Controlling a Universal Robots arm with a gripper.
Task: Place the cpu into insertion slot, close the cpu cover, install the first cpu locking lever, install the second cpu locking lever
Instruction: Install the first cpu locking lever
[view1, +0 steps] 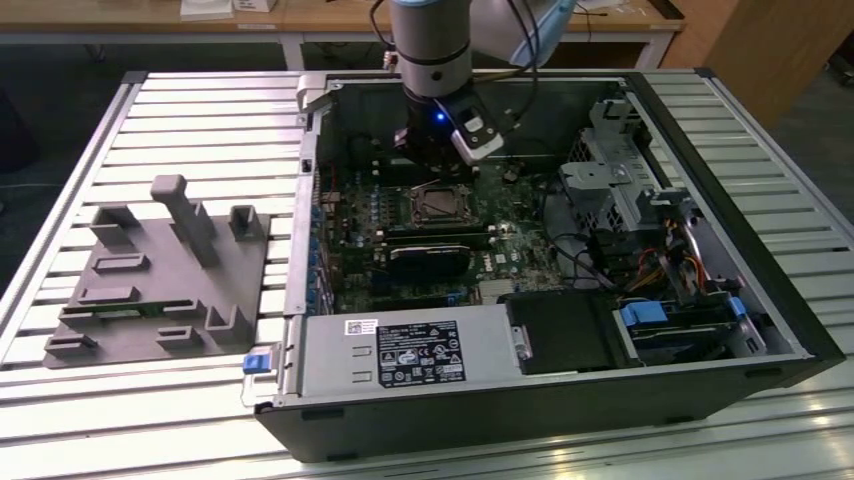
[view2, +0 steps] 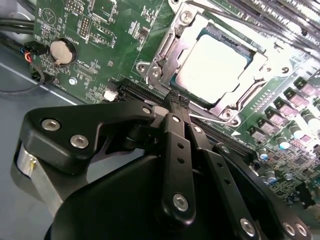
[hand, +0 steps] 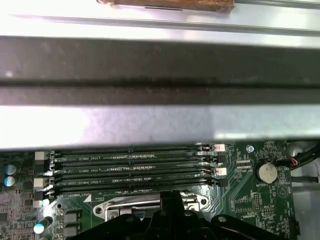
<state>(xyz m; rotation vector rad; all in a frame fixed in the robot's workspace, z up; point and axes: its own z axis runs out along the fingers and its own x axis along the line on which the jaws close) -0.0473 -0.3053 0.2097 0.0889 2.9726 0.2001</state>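
Setup: open computer case (view1: 561, 405) lying on the slatted tabletop (view1: 200, 120). The arm reaches down into the case from its far side. A grey holding fixture (view1: 160, 270) sits on the tabletop at the exterior view's left, well apart from the work.

Cpu: the cpu (view2: 212, 67) is in the insertion slot (view2: 145, 67) at the middle of the green motherboard (view2: 100, 55), silvery top up and lying flat. The cpu cover (view2: 167, 50) lies over its edges as a metal frame. Judged: seating and cover steps look done.

Tool: in the second wrist view the tool (view2: 175, 104) has its two fingers brought together at the tips, with no gap visible between them. The first wrist view agrees, with the tips of the tool (hand: 170, 197) meeting over the edge of the socket frame.

Key relation: the slot lies straight ahead of the fingertips, just beside them, and the tips sit at the socket edge nearest the tool. In the exterior view the tool (view1: 427, 170) hangs just behind the socket, which is on the camera's side of it.

Lever: a thin bright metal rod (view2: 210, 120), judged to be a locking lever, runs along that near edge. Its long axis is crosswise to the fingers, and one end starts right at the tips. I cannot tell whether the tips pinch it or only touch it.

Other: memory slots (hand: 135, 165) lie past the socket, towards the case wall.
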